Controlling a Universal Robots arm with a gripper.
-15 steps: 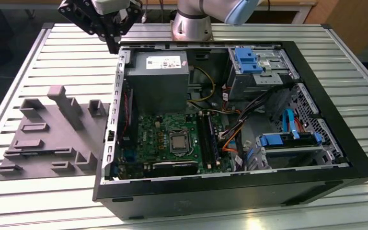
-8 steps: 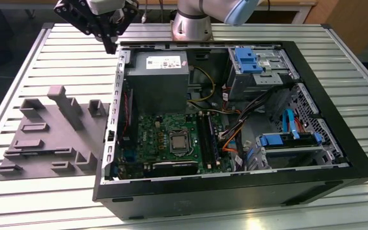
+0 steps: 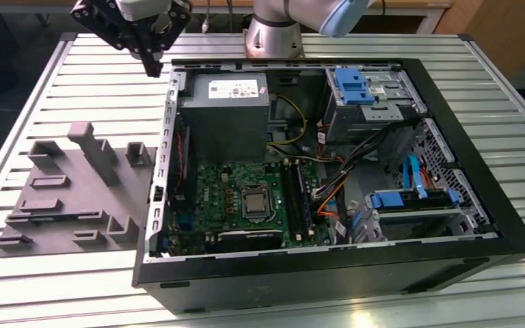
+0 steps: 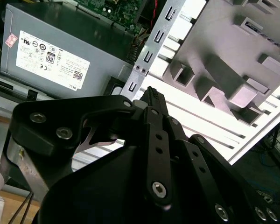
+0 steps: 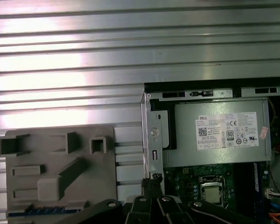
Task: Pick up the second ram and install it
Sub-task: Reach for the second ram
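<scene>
The second ram appears as a dark bluish strip seated in a slot at the near end of the grey fixture. The fixture lies on the table, at the exterior view's left of the open computer case. The gripper hangs above the case's far left corner, well apart from the ram, jaws closed and empty.

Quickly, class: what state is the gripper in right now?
Gripper: closed, holding nothing.
</scene>
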